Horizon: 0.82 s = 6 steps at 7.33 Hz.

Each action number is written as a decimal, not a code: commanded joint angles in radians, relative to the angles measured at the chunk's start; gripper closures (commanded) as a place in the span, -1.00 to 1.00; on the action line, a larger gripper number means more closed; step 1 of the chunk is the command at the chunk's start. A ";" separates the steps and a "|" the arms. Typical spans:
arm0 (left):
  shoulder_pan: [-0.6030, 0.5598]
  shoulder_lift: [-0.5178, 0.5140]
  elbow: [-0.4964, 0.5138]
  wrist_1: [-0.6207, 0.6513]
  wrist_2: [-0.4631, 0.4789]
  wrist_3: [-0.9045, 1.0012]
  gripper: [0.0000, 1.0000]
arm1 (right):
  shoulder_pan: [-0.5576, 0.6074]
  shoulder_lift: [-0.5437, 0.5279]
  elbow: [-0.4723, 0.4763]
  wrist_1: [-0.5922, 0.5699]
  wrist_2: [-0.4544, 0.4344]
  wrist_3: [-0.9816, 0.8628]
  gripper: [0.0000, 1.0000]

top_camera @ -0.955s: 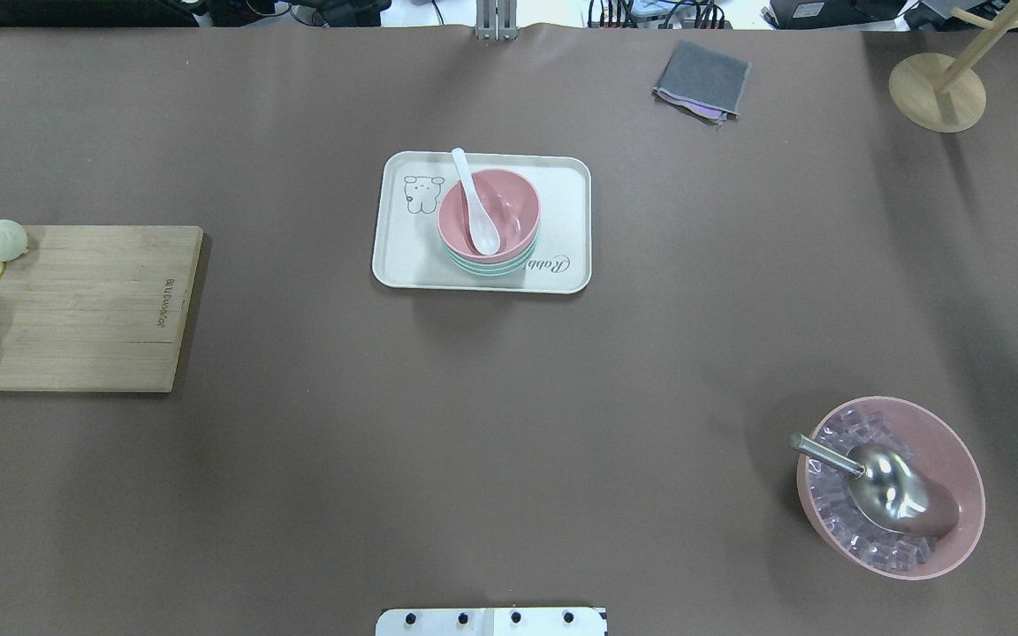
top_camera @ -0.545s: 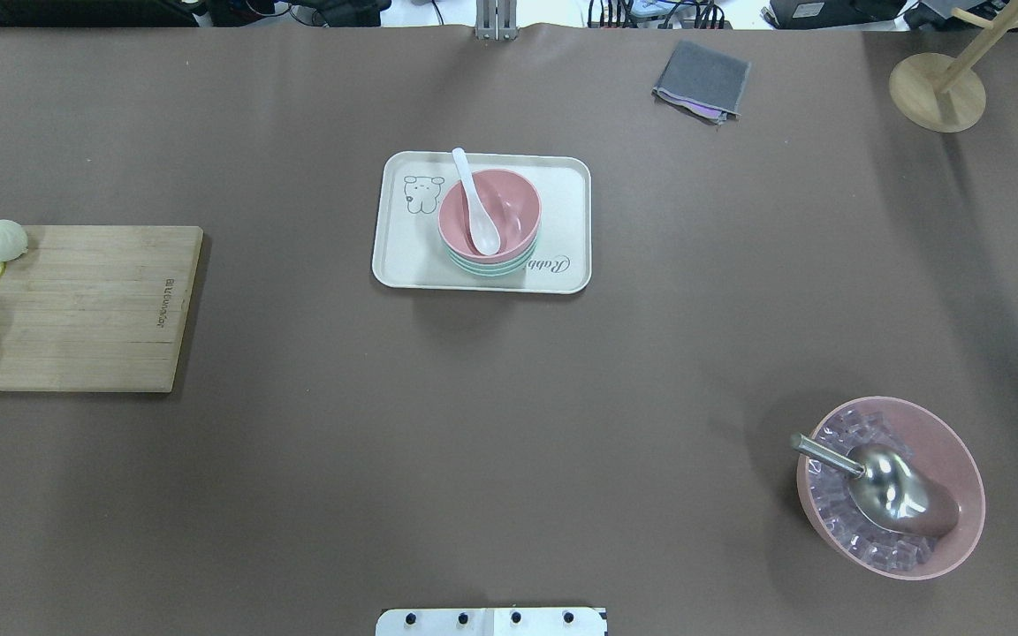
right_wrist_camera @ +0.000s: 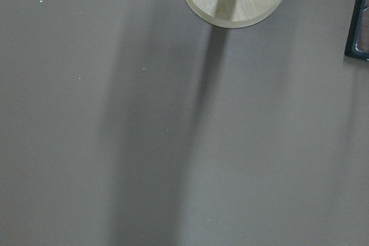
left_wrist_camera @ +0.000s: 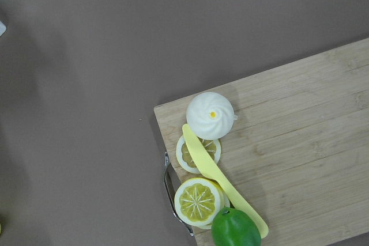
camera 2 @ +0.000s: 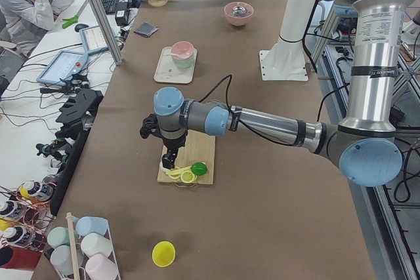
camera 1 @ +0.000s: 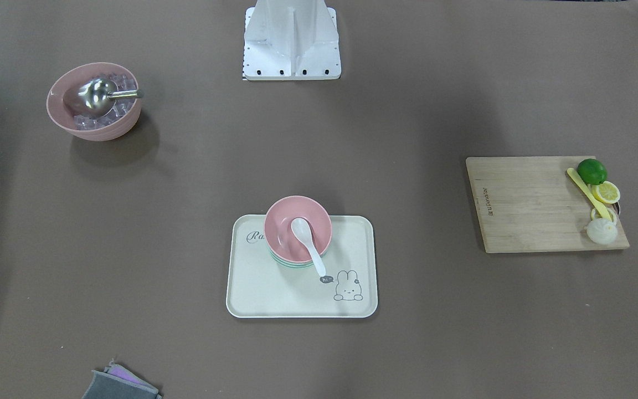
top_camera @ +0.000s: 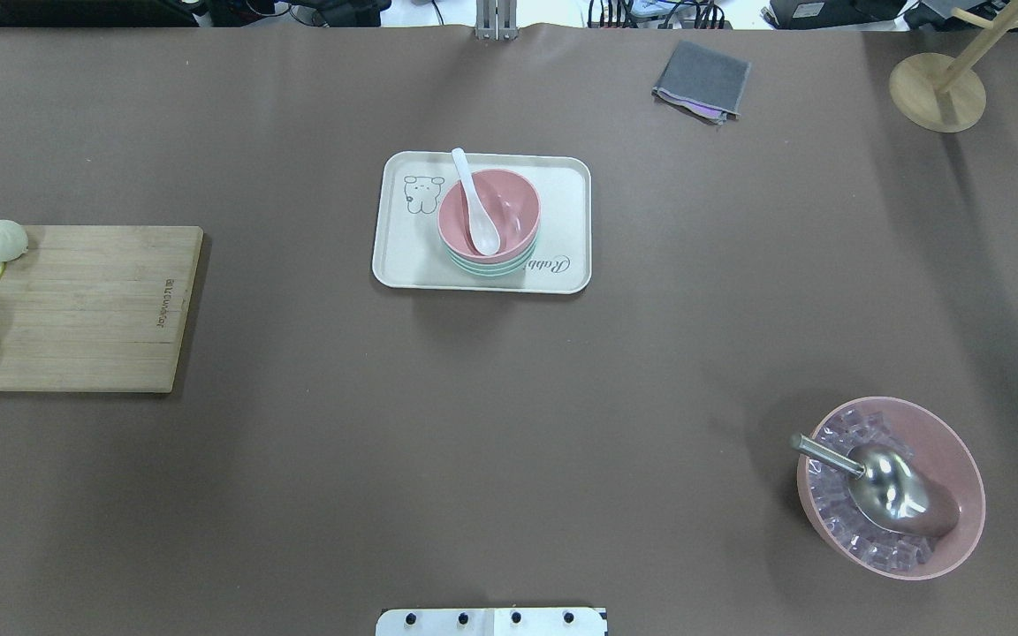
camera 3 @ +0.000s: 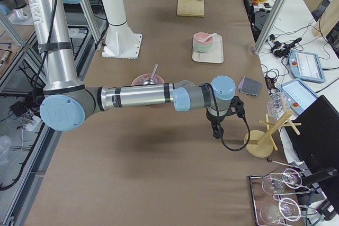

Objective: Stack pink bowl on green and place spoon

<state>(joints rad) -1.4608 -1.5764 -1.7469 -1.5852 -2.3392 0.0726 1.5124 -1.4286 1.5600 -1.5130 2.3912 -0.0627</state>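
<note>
Pink bowl (top_camera: 513, 212) sits nested on the green bowl (top_camera: 496, 268) on the tray (top_camera: 403, 256), far-centre of the tabletop (top_camera: 509, 442). The spoon (top_camera: 474, 199) lies in it, handle over the rim. None of that has moved in the last second. Only change: the arm slivers at the overhead view's left and right edges are gone. Left claw (camera 2: 169, 159) hangs over the cutting board (camera 2: 200, 151), right claw (camera 3: 217, 130) near the wooden stand (camera 3: 262, 144); can't tell the opening of either. Task looks done.

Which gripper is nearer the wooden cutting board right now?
Left. The left gripper hangs over the fruit end of the cutting board; the right gripper is at the table's opposite end, beside the wooden stand.
</note>
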 commanded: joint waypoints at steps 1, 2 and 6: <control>-0.010 0.016 -0.003 -0.004 0.000 -0.002 -0.97 | 0.000 -0.021 0.006 -0.001 -0.001 0.004 -1.00; -0.007 0.015 0.006 -0.004 0.001 -0.010 -0.97 | 0.000 -0.027 0.015 0.000 -0.003 0.007 -1.00; -0.007 0.032 0.000 -0.004 -0.006 -0.048 -0.97 | 0.000 -0.023 0.028 0.002 -0.004 0.011 -1.00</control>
<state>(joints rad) -1.4693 -1.5488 -1.7466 -1.5892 -2.3419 0.0425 1.5113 -1.4513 1.5846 -1.5115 2.3869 -0.0527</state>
